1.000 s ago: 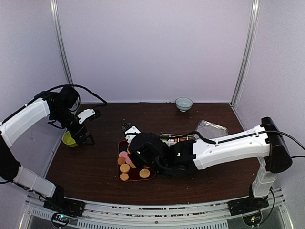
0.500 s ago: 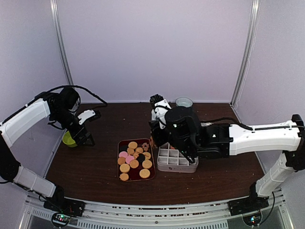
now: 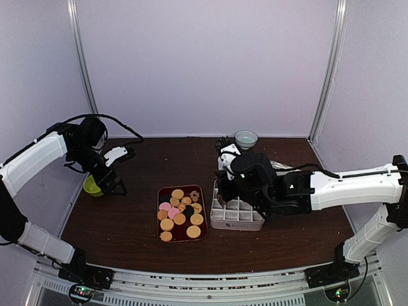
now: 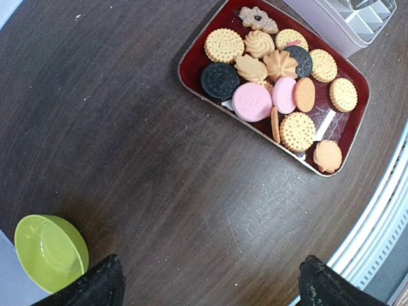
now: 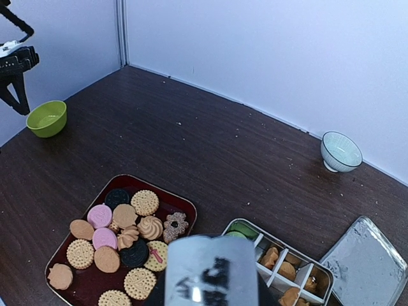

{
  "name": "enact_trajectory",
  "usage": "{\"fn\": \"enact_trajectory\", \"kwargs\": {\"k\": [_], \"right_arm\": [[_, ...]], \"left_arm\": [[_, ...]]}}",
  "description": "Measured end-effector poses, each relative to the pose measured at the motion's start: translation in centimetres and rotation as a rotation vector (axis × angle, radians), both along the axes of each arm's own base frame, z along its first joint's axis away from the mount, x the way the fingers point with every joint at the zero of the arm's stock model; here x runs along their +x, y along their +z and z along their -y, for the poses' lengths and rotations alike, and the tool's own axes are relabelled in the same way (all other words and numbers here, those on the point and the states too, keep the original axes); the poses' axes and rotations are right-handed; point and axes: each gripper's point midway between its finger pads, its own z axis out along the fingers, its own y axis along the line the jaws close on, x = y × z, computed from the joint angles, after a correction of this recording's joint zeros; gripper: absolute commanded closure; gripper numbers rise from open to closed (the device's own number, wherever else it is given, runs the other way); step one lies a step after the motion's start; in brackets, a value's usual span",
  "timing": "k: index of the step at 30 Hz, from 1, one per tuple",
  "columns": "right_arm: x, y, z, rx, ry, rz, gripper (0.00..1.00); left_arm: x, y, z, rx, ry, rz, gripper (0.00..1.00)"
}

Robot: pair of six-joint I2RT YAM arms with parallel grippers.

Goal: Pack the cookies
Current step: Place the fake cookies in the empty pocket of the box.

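Observation:
The cookies (image 3: 178, 207) lie heaped in a dark red tray (image 3: 160, 192): round golden ones, two pink, two dark brown, some flower-shaped (image 4: 274, 70) (image 5: 121, 242). More orange cookies (image 5: 271, 258) and a green one (image 5: 242, 229) sit in a white compartment box (image 3: 236, 215). My right gripper (image 3: 224, 146) hovers over the box's far end, shut on metal tongs (image 5: 213, 271) whose shiny back hides its fingers. My left gripper (image 4: 213, 284) hangs open and empty over bare table left of the tray, also visible as the left gripper (image 3: 113, 180).
A lime green bowl (image 3: 92, 186) (image 4: 50, 252) stands under the left arm near the left wall. A small pale bowl (image 3: 246, 138) (image 5: 340, 152) sits by the back wall. The box's clear plastic lid (image 5: 366, 261) lies to its right.
My right arm has swung off the red tray, up and to the right, and now stands over the compartment box. The tray is uncovered. The left arm has not moved.

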Motion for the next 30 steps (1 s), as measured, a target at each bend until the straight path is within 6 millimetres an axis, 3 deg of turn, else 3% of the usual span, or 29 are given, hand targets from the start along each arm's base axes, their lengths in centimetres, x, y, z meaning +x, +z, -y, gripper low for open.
{"fn": "enact_trajectory", "kwargs": {"k": [7,11,15,30], "right_arm": [[0.38,-0.96,-0.48,-0.009,0.005,-0.011,1.00],[0.72,-0.93,-0.58,-0.003,-0.001,-0.009,0.82],[0.91,-0.96,-0.59,0.000,-0.006,-0.007,0.72],[0.92,-0.51,-0.44,0.010,-0.007,-0.003,0.71]], "left_arm": [[0.00,0.00,-0.02,0.001,0.000,0.001,0.02],[0.00,0.01,-0.02,0.001,0.000,0.001,0.02],[0.00,0.08,-0.06,0.002,0.001,0.004,0.02],[0.00,0.10,-0.06,0.002,0.001,0.005,0.02]]}}
